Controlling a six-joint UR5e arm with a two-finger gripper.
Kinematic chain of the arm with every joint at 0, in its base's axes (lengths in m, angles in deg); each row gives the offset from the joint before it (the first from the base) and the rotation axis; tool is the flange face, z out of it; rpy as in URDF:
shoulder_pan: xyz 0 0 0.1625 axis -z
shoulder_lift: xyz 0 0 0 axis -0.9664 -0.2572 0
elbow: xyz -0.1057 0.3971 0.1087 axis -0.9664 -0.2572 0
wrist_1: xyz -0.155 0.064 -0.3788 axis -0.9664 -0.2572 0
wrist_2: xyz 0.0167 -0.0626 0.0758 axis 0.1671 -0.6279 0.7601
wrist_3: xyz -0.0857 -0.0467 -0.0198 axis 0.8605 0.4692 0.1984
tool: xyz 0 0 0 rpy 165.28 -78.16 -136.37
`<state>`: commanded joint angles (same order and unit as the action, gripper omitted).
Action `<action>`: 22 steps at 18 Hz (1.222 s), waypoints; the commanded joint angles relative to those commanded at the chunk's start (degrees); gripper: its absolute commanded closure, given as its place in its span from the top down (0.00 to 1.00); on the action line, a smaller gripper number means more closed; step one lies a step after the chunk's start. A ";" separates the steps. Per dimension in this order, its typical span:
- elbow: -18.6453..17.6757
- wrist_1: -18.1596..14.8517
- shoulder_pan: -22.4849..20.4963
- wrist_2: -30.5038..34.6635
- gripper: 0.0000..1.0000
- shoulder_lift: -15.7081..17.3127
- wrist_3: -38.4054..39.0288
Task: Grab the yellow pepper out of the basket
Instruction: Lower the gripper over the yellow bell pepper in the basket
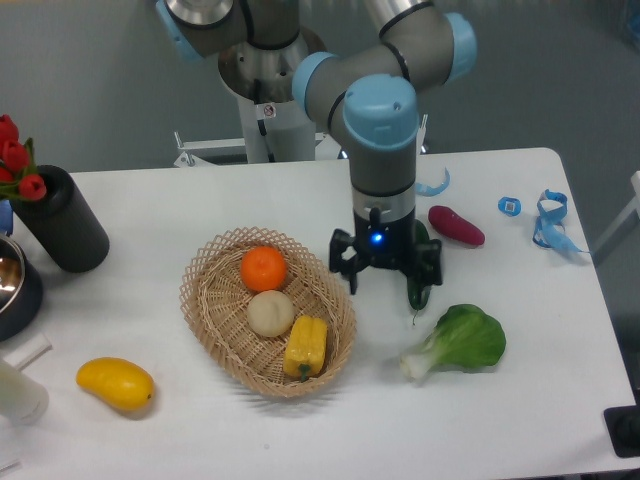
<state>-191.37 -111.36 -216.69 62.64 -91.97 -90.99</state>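
Note:
The yellow pepper lies in the near right part of the woven wicker basket, beside a pale round ball and an orange. My gripper hangs open just right of the basket's rim, above the table and up and to the right of the pepper. Nothing is between its fingers.
A dark green cucumber lies partly behind the gripper, a bok choy in front of it and a purple sweet potato behind. A yellow mango lies front left. A black vase with red tulips and a metal bowl stand at the left.

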 joint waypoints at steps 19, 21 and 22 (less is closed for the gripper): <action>-0.80 2.73 3.78 -1.76 1.00 -6.59 0.62; -0.80 2.81 3.87 -1.76 1.00 -7.03 0.53; -0.80 2.99 3.87 -1.76 1.00 -7.21 0.53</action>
<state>-192.17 -108.37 -212.82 60.88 -99.18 -90.47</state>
